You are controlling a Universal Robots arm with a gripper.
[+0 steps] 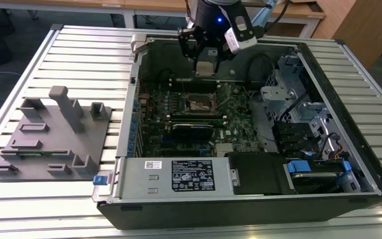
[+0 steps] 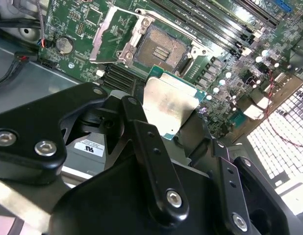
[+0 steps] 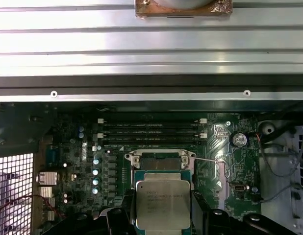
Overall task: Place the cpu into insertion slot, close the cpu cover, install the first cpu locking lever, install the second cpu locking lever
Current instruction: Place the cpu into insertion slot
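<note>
Claw clamps cpu above insertion slot.

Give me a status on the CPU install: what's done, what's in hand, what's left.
Done: nothing seated yet; the insertion slot is empty and the cpu cover stands swung open. In hand: the gripper grips the cpu above the motherboard, clear of the slot. Left: seating the chip, closing the cover, locking it down.
</note>
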